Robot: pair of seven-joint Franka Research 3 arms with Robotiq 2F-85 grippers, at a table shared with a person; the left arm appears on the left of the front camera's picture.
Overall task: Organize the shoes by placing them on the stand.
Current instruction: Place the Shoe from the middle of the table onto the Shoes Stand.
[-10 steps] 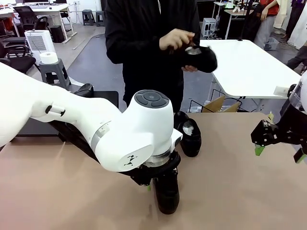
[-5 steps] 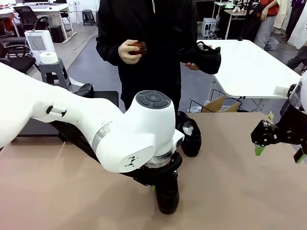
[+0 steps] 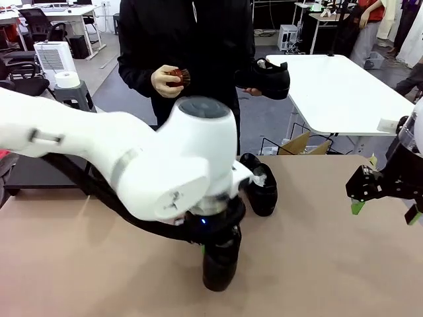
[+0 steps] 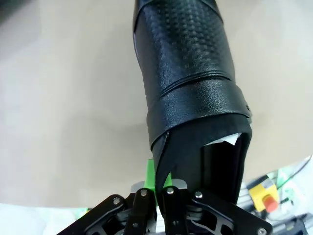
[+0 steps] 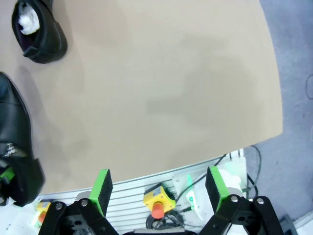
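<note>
Tan and bare, the table (image 3: 317,264) is shared with a person standing at its far side, and every place below is given from the stuffed shoe (image 3: 261,188) that stands on it near the far edge, white paper showing in its opening. Far to the left of the stuffed shoe, at the table's left end, a piece of the low black stand (image 3: 30,173) is seen behind the white left arm, and no shoe is seen on that piece. Behind the stuffed shoe and up to its left, a small reddish-brown brush (image 3: 177,77) is held in one hand (image 3: 162,80) of the person. Just in front of the stuffed shoe and slightly to its left, the gripped shoe (image 3: 221,264) is held about level under the left arm's wrist; in the left wrist view the left gripper (image 4: 159,183) is clamped on the edge of that shoe's heel opening, a green pad pressed against the leather. Whether the toe touches the table cannot be told. Directly behind and above the stuffed shoe, a third shoe (image 3: 268,78) is held level by the person. Well to the right of the stuffed shoe, the right gripper (image 3: 385,211) is kept above the table's right end, its fingers spread wide with nothing between them.
</note>
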